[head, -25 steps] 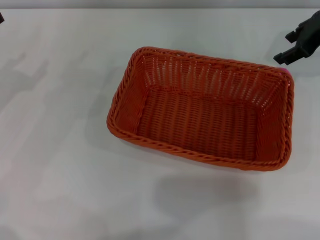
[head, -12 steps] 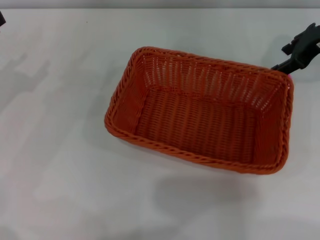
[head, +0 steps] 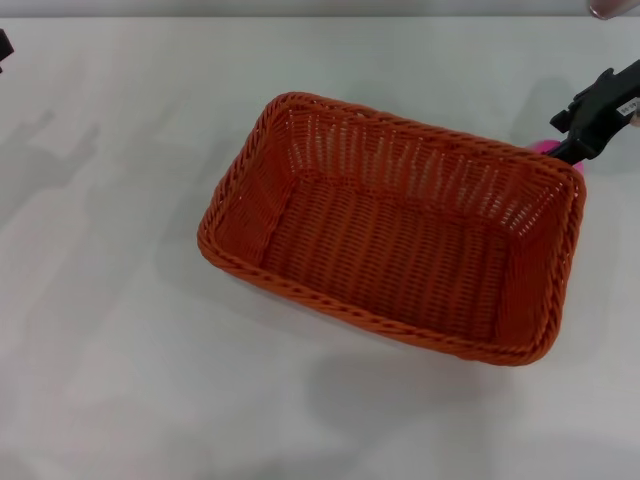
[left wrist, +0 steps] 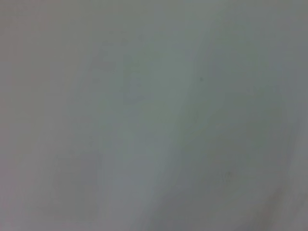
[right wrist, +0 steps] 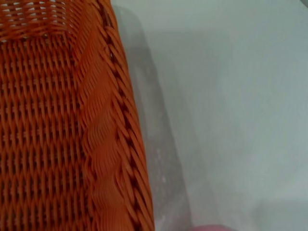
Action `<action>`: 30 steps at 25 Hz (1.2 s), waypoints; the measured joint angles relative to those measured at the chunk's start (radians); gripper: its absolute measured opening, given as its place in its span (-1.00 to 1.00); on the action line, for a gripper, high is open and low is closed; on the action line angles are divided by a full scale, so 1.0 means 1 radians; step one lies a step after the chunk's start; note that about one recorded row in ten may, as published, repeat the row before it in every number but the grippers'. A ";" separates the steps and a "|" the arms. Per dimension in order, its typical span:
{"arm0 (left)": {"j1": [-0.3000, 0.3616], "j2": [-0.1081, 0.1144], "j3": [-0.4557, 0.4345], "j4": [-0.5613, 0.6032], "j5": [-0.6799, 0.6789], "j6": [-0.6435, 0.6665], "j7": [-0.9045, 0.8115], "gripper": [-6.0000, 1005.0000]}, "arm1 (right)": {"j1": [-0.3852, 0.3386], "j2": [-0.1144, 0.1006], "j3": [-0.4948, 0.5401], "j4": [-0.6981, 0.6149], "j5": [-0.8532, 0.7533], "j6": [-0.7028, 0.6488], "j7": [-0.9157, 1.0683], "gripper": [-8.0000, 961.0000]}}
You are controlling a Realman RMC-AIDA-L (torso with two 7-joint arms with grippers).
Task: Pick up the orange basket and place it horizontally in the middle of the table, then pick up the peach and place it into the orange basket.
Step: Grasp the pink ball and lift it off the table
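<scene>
The orange basket [head: 330,300] lies on the white table [head: 120,330] near its middle, long side across, and it holds nothing. Only a pink sliver of the peach [head: 544,147] shows, on the table behind the basket's far right corner. My right gripper [head: 572,150] reaches down right at the peach, just outside that corner. The right wrist view looks along the basket's braided rim [right wrist: 120,120] with a pink edge of the peach [right wrist: 211,227] at the frame border. My left gripper [head: 2,45] is parked at the far left edge.
Bare white tabletop surrounds the basket on the left and front. The left wrist view holds only plain table surface [left wrist: 154,115].
My right gripper has come down and in toward the basket's far right corner. The basket has shifted a little to the left and turned slightly. More of the peach's pink now shows.
</scene>
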State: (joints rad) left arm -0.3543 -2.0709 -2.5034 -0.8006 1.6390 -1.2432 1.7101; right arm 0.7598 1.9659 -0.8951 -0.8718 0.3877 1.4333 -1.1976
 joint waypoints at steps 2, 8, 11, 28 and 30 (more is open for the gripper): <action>0.002 0.000 0.000 0.000 0.000 -0.002 0.000 0.42 | 0.000 0.004 0.000 0.001 -0.005 -0.003 0.000 0.47; 0.011 0.000 0.001 0.000 -0.001 -0.003 0.000 0.42 | -0.004 0.017 -0.009 0.003 -0.014 -0.026 0.001 0.47; 0.012 0.000 0.000 0.000 -0.001 -0.003 0.000 0.42 | -0.006 0.023 -0.021 0.005 -0.022 -0.042 0.002 0.46; 0.017 0.000 0.000 0.000 0.000 -0.003 0.013 0.41 | -0.009 0.036 -0.021 -0.005 -0.009 -0.064 -0.014 -0.39; 0.018 0.000 0.000 0.000 0.000 -0.002 0.014 0.40 | -0.010 0.035 -0.018 -0.010 0.004 -0.055 -0.018 -0.46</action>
State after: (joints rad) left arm -0.3360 -2.0706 -2.5035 -0.8007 1.6392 -1.2453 1.7240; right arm 0.7502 2.0013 -0.9127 -0.8820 0.3914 1.3784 -1.2157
